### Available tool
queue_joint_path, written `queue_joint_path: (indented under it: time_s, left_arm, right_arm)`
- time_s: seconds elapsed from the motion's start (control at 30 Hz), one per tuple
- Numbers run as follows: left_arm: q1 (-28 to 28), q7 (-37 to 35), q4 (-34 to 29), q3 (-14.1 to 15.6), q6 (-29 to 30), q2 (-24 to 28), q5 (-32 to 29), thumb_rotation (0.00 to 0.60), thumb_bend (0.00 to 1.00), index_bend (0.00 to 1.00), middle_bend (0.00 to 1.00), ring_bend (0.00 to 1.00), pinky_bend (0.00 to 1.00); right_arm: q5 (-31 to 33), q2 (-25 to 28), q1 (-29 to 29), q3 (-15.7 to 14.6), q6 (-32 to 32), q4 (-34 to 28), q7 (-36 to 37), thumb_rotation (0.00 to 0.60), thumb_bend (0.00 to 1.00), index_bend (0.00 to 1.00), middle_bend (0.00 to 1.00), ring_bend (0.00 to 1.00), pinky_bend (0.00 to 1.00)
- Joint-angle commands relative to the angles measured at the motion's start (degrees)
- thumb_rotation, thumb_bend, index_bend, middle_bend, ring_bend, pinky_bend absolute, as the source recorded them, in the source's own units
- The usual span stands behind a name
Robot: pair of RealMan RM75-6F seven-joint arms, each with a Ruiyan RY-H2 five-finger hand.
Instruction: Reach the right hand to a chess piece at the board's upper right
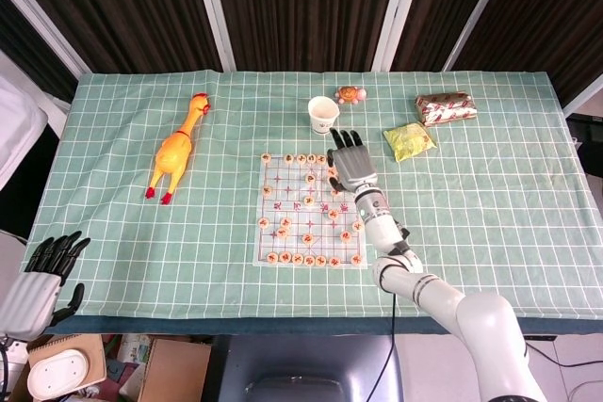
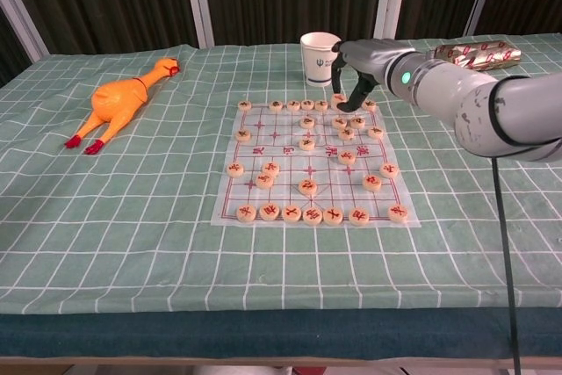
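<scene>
My right hand [image 2: 356,72] is over the far right corner of the chess board [image 2: 283,164], fingers pointing down. Fingertips [image 2: 337,108] come down at the far-row pieces; the chest view shows them at or just above a chess piece [image 2: 338,99] in the upper right, contact uncertain. From the head view the hand [image 1: 351,163] looks spread, fingers apart and nothing in it; I cannot tell whether a piece is pinched below.

Board lies flat on the green checked tablecloth [image 1: 490,204], round pieces scattered across it, a full row along the near edge.

My left hand [image 1: 42,275] hangs off the near left corner of the table, fingers apart, holding nothing.

Paper cup [image 2: 320,57] stands just beyond the board, near my right hand. Small toy [image 1: 350,94] is beside the cup on the far side. Yellow-green packet [image 1: 409,141] and a brown wrapped pack [image 1: 445,107] lie far right. Rubber chicken [image 1: 175,149] lies to the left of the board.
</scene>
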Motion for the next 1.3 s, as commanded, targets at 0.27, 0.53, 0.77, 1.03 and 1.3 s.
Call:
queue_joint_path:
  time_s: [0.27,0.53,0.77,1.03,1.3]
  left_arm:
    - [-0.6,-0.8,0.1,-0.2,-1.8,0.2,-1.2,0.600,0.54,0.00,0.00,0.00,0.04]
    - [-1.0,-0.9,0.2,-0.5,-2.8,0.1,-2.4,0.600,0.54,0.00,0.00,0.00,0.04]
    - [-1.4,-1.9,0.6,-0.6,-3.5,0.3,-2.6,0.600,0.54,0.00,0.00,0.00,0.04]
    - [-1.7,-2.3,0.6,-0.4,-4.2,0.5,-2.7,0.600,0.54,0.00,0.00,0.00,0.04]
    - [-2.2,-2.3,0.6,-0.4,-5.3,0.4,-3.2,0.600,0.54,0.00,0.00,0.00,0.04]
  right_arm:
    - [3.5,-3.8,2.1,1.5,-4.7,10.9,-0.3,0.600,0.48,0.63,0.06,0.00,0.00]
    - [2.1,-7.7,4.9,1.2,-7.0,17.3,0.7,0.600,0.48,0.63,0.06,0.00,0.00]
    - [1.7,-10.4,7.3,2.1,-7.4,21.6,0.9,0.600,0.48,0.63,0.06,0.00,0.00]
    - [2.5,-12.4,9.1,3.7,-9.6,25.7,-0.4,0.600,0.48,0.63,0.06,0.00,0.00]
    - [3.0,-13.6,10.4,5.2,-11.3,28.2,-1.1,0.600,0.48,0.61,0.06,0.00,0.00]
